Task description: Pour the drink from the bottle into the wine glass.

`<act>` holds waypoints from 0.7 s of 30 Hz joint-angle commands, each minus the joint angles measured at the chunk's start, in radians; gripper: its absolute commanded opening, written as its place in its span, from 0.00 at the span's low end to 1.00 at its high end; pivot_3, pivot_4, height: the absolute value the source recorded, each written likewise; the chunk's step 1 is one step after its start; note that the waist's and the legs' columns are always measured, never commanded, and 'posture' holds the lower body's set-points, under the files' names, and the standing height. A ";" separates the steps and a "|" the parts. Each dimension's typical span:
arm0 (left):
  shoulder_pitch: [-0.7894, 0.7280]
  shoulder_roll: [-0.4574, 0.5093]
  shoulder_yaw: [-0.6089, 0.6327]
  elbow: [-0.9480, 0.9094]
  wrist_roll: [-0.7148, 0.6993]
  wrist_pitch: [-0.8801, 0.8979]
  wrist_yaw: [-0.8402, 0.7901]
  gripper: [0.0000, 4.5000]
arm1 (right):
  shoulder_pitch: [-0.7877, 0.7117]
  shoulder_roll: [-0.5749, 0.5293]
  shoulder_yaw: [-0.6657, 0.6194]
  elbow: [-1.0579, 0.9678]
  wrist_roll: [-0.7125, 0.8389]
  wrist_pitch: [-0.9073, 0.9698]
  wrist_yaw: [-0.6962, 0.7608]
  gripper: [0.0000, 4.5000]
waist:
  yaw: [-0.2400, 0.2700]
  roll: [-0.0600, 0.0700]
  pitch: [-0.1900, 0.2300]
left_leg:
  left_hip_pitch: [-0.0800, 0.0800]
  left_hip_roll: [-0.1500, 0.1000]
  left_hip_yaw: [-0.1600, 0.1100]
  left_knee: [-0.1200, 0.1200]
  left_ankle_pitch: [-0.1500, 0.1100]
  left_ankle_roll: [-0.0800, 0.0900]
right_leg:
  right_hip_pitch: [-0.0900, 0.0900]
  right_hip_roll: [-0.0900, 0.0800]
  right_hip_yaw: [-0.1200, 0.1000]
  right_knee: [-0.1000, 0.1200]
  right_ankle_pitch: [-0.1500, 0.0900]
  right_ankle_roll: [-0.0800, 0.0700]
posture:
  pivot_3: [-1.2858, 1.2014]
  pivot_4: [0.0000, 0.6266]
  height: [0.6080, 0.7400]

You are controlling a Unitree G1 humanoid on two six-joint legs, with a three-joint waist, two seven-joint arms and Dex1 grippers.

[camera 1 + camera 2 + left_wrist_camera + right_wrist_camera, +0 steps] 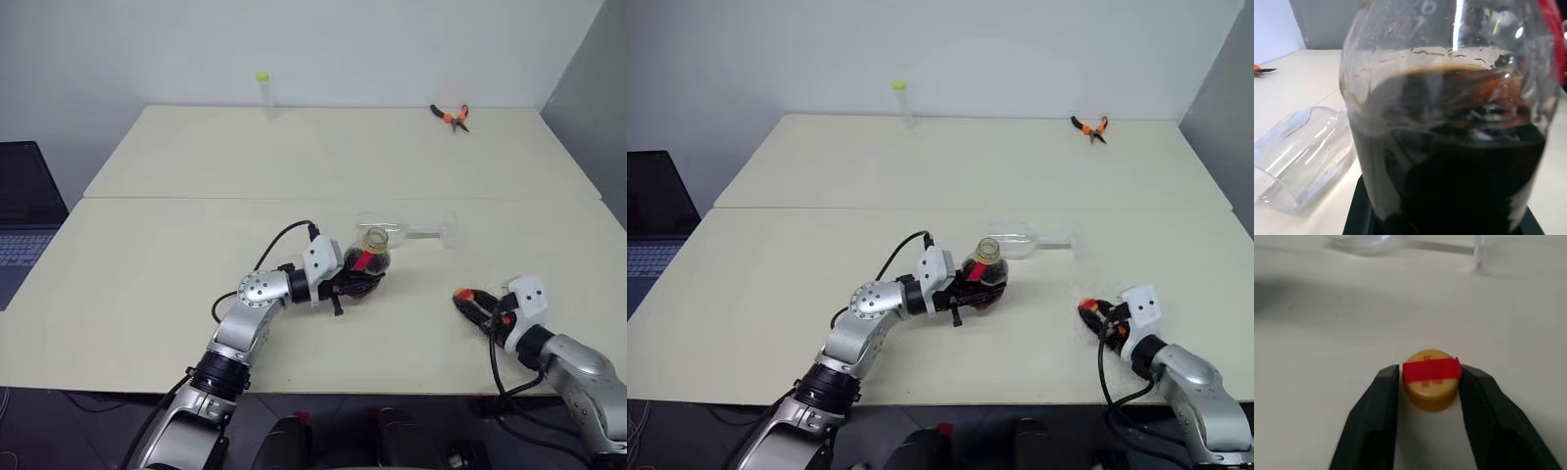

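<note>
Bottle (366,264): centre of the head view, held just above the table (147,294), roughly upright, open yellowish mouth tipped slightly toward the upper right of the frame.
Drink (1449,171): dark brown-red, fills the lower part of the bottle's bulb; clear space above it.
Wine glass (392,229): lies on its side just behind the bottle, long axis across the frame, bowl toward the left, round foot toward the right; bowl holds no liquid.
Left gripper (355,284): black fingers clamped on the bottle's body.
Right gripper (1427,382): lower right of the head view, low over the table; fingers flank a yellow cap (1430,380) with a red strip, whether they touch it I cannot tell.
</note>
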 commanded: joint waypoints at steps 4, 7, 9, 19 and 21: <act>-0.016 -0.008 0.034 -0.052 -0.016 -0.016 0.029 0.22 | 0.034 -0.035 -0.032 -0.006 -0.008 0.011 0.051 0.96 | 0.001 0.000 0.000 | 0.000 0.000 0.000 0.000 0.000 0.000 | 0.000 0.000 0.000 0.000 0.000 0.000 | 0.52 0.24 1.00; -0.016 -0.011 0.055 -0.052 -0.020 -0.015 0.058 0.22 | 0.052 -0.062 -0.050 -0.016 -0.020 0.005 0.061 1.00 | 0.003 0.000 0.000 | 0.000 0.000 0.000 0.000 0.000 0.000 | 0.001 0.000 0.000 0.000 0.000 0.000 | 0.52 0.24 1.00; -0.016 -0.015 0.098 -0.048 -0.022 -0.018 0.110 0.22 | 0.074 -0.099 -0.075 -0.062 -0.016 0.005 0.083 1.00 | 0.005 0.000 0.000 | 0.000 0.000 0.000 0.001 0.000 0.000 | 0.001 0.000 0.000 0.000 0.000 0.000 | 0.52 0.24 1.00; -0.066 0.003 0.375 0.165 -0.014 -0.138 0.412 0.22 | -0.119 -0.179 -0.024 -0.392 0.162 0.206 0.107 1.00 | -0.003 0.000 0.000 | 0.001 0.001 0.000 0.000 0.000 0.000 | 0.000 0.001 0.000 0.000 0.000 0.000 | 0.52 0.24 1.00; -0.097 0.022 0.425 0.261 -0.014 -0.176 0.454 0.22 | -0.230 -0.143 0.062 -0.424 0.175 0.255 0.081 1.00 | -0.005 -0.001 0.001 | 0.000 0.001 0.000 0.001 0.000 0.000 | 0.000 0.000 0.000 0.000 0.000 0.000 | 0.52 0.24 1.00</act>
